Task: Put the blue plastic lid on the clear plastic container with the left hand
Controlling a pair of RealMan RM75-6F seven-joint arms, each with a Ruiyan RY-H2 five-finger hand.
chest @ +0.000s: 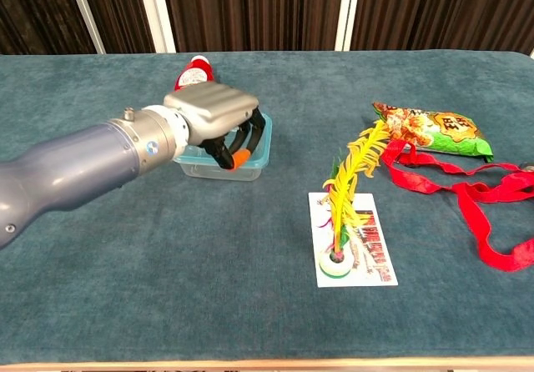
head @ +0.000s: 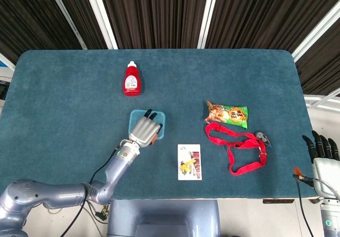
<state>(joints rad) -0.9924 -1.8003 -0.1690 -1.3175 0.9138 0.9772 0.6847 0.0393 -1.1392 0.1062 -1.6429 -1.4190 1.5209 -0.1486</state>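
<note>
Left hand (chest: 213,120): I am resting its curled fingers on the blue lid (chest: 260,143); grasp unclear.
Container (chest: 219,165): sitting beneath the hand.
Ketchup bottle (head: 132,78): lying beyond the hand.

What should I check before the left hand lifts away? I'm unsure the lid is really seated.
1. Blue lid sits over the clear container: ok, its rim lines up with the box in the chest view.
2. Lid pressed fully down all round: cannot tell, the left hand hides much of it.
3. Left hand free of the lid: cannot tell; fingers curl down over it.
4. Ketchup bottle clear of the way out: ok, it lies beyond the container.
5. Right hand out of the way: ok, off the table's right edge.
</note>
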